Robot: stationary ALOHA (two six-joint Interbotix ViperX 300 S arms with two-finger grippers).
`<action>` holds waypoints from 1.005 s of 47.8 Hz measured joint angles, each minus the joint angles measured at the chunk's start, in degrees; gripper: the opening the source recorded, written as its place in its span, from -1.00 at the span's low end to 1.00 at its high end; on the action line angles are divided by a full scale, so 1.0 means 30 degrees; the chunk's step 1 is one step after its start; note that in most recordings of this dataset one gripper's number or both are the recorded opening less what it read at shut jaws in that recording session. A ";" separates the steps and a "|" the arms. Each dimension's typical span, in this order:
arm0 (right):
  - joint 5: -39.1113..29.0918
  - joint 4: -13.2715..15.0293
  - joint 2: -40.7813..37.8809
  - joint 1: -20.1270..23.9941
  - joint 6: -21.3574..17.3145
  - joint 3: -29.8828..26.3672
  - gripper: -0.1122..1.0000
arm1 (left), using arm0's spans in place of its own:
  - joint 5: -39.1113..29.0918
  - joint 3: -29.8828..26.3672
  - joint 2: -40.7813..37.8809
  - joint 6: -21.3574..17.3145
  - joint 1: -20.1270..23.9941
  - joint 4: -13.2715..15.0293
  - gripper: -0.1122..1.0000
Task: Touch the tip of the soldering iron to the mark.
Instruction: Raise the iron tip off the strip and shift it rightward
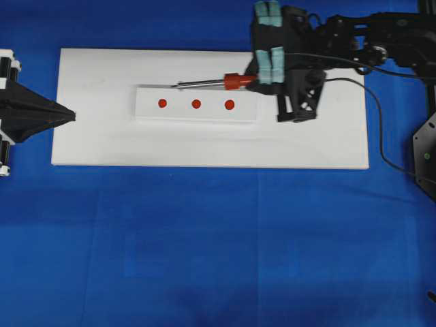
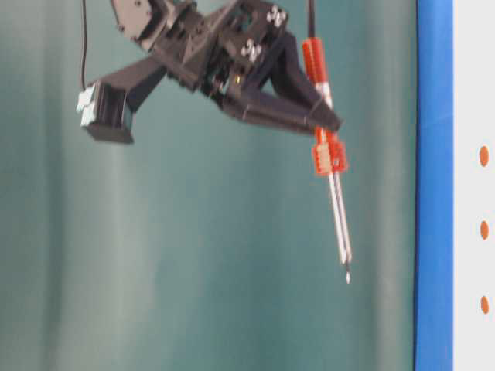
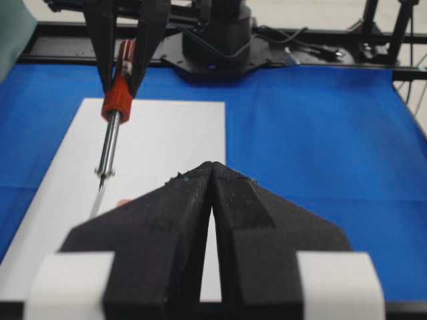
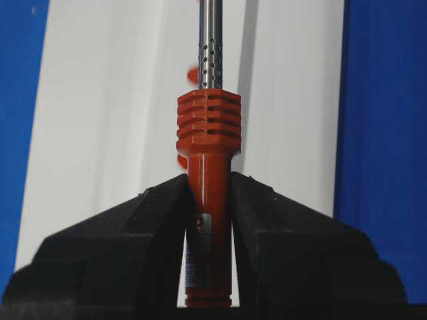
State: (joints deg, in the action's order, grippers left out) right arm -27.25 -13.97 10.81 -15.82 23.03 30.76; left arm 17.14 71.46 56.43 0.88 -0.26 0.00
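The right gripper [image 1: 270, 67] is clamped on the orange handle of the iron [image 1: 228, 82], pads pressed to either side of it, as the right wrist view shows plainly. The iron is held aloft, not resting on anything: from table level its shaft slants and the tip [image 2: 347, 277] hangs in the air, well clear of the board [image 1: 95, 136].

From overhead the shaft reaches left along the far edge of the strip [image 1: 146, 109] that carries three red marks [image 1: 196, 104], and the tip sits beyond that edge, beside none of them yet. The left gripper [image 1: 65, 116] waits at the board's left end with its jaws together, holding nothing.

So the iron is picked up and the approach is in hand; the touch is not yet made. The next move, as I judge it, calls for bringing the tip nearer over a mark and lowering gently, keeping the slant steady so the point lands on red.
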 measured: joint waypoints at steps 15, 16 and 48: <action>0.0000 0.0059 0.2109 -0.0205 -0.0293 0.1963 -0.69 | 0.0000 0.0000 0.0000 0.0000 0.0000 -0.0029 -0.80; 0.0000 0.0059 0.2197 -0.0234 -0.0322 0.2021 -0.69 | 0.0000 -0.0029 0.0000 0.0000 0.0000 -0.0029 -0.80; 0.0000 0.0088 0.2256 -0.0264 -0.0352 0.2080 -0.69 | 0.0000 0.0000 0.0000 0.0000 0.0000 -0.0029 -0.80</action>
State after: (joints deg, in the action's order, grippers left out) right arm -27.25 -13.71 17.58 -16.61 21.97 37.00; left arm 17.14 71.46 56.43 0.88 -0.26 -0.09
